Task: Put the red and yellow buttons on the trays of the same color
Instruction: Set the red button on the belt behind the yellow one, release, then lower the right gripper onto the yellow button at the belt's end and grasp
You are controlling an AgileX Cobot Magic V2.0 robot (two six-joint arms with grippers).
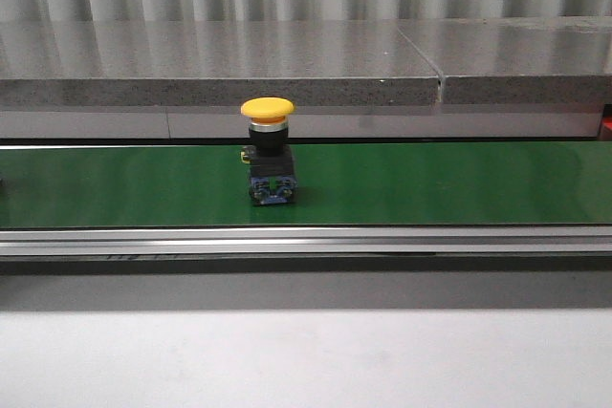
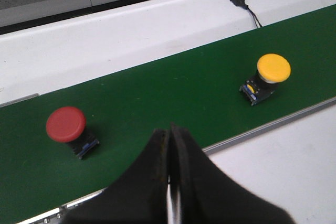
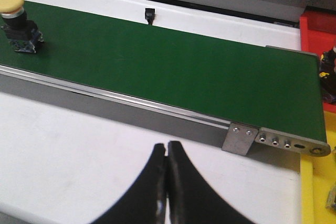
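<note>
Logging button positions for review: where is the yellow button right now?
The yellow button stands upright on the green belt, centre-left in the front view, away from both pincers.

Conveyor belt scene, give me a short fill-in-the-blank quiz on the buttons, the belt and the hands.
1. The belt under the buttons is ____ in color.
2. In the left wrist view, the yellow button shares the belt with a ____ button.
3. Both the left hand and the right hand are ____, holding nothing.

Missing words: green; red; shut
</note>
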